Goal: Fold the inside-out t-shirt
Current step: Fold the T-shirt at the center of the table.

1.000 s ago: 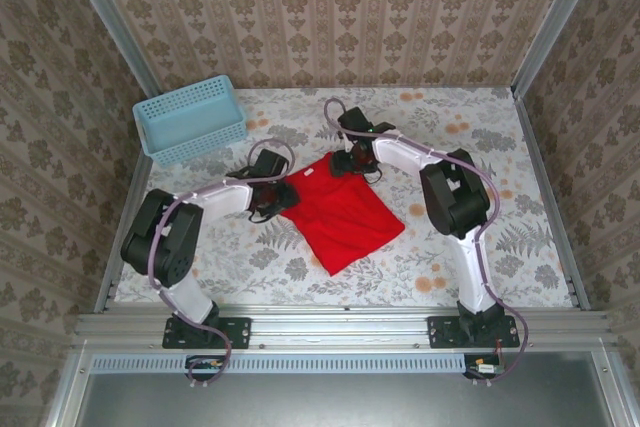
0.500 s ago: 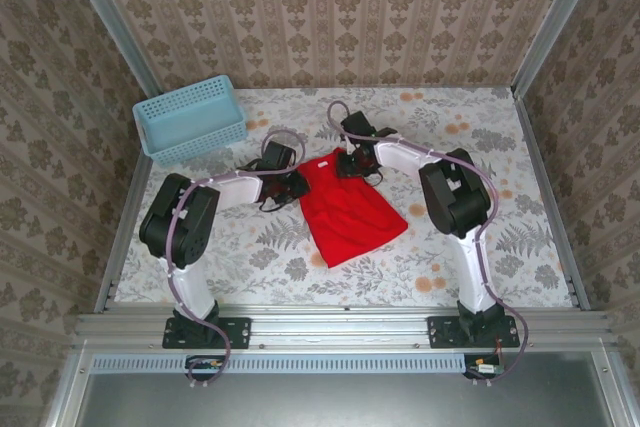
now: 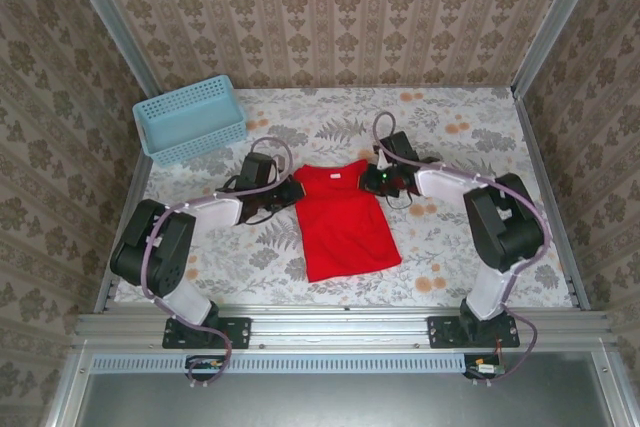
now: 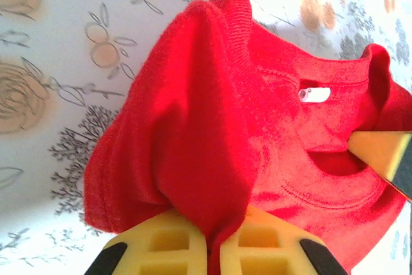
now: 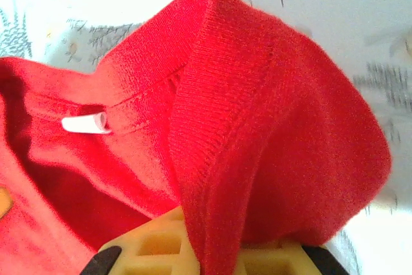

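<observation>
At the middle of the floral table (image 3: 460, 247) lies the inside-out t-shirt (image 3: 343, 227). Its long axis runs near to far, collar toward the back wall and hem toward the arm bases. The left gripper (image 3: 291, 190) is clamped tight on the shoulder cloth left of the collar, and the right gripper (image 3: 383, 179) on the opposite shoulder, with the white neck tag (image 4: 314, 94) between them.
</observation>
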Controlling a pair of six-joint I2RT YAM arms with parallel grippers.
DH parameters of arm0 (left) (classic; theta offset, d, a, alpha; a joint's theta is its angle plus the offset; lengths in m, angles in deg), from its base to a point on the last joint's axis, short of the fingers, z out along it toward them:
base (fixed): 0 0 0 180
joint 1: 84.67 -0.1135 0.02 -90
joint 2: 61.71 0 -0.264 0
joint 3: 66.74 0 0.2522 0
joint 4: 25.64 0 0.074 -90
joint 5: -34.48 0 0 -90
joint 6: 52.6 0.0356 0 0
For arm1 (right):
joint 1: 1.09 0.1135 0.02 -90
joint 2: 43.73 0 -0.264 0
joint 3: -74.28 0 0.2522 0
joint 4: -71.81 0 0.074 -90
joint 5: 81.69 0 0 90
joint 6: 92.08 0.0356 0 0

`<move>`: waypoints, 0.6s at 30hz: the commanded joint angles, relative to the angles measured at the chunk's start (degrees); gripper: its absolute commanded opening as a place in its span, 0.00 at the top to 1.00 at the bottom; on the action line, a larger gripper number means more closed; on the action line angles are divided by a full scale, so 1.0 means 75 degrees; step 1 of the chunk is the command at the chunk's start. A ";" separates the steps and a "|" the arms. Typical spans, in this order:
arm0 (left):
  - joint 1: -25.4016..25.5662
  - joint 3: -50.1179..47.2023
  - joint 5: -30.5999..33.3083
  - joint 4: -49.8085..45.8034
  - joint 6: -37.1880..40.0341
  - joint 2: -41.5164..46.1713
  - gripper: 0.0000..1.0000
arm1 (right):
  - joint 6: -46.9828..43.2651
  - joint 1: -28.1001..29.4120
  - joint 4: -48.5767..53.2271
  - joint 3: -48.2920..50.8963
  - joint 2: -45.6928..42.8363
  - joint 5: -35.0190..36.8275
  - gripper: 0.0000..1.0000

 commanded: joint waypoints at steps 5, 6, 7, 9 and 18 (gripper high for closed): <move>-0.0278 -0.0378 -0.0675 0.0674 0.0461 0.0303 1.00 | 0.0786 0.0303 -0.0615 0.0871 -0.1041 0.0128 0.97; -0.0273 -0.0327 -0.0709 0.0682 0.0450 0.0311 1.00 | 0.0749 0.0291 -0.0524 0.0839 -0.1100 0.0175 0.97; -0.0285 -0.0229 -0.0735 0.0676 0.0430 0.0310 1.00 | 0.0689 0.0278 -0.0405 0.0749 -0.1136 0.0224 0.97; -0.0315 0.0036 -0.0737 0.0611 0.0371 0.0290 1.00 | 0.0556 0.0244 -0.0124 0.0423 -0.1168 0.0333 0.99; -0.0954 0.3743 -0.0794 -0.1068 0.1062 -0.0613 1.00 | -0.0269 -0.0439 0.0978 -0.3237 -0.0035 0.0530 1.00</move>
